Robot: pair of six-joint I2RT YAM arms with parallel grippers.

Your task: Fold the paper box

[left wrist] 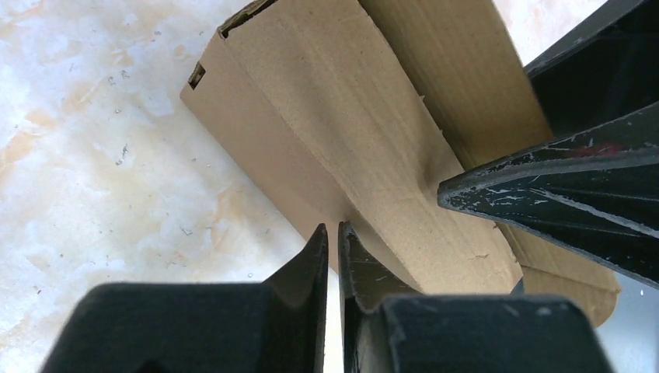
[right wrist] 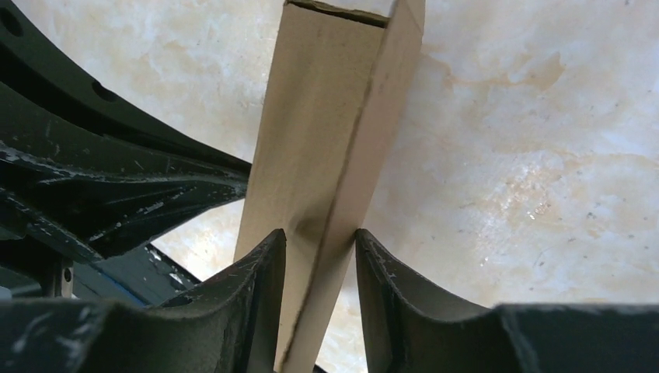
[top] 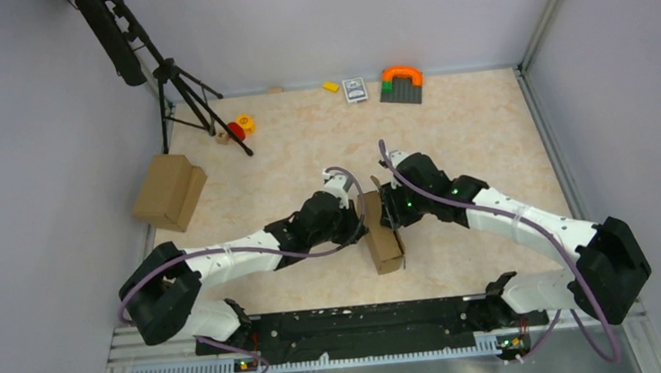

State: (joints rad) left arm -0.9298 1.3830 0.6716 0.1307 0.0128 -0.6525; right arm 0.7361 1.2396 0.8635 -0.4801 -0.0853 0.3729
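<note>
The paper box (top: 384,240) is a narrow brown carton in the middle of the table, between both arms. In the right wrist view the box (right wrist: 326,116) runs away from the camera, and my right gripper (right wrist: 320,237) is closing on its near end, one finger on each side face. My right gripper (top: 386,209) meets the box's far end from the right. My left gripper (left wrist: 333,231) is shut with only a thin slit between the fingers, its tips against the side of the box (left wrist: 365,132); nothing is between them. My left gripper (top: 359,223) sits at the box's left.
A bulkier brown carton (top: 168,192) lies at the left edge. A tripod (top: 179,91) stands at the back left with small toys (top: 240,127) by its foot. A yellow block (top: 331,86), a card deck (top: 355,90) and a grey plate with an orange arch (top: 401,86) are along the back wall.
</note>
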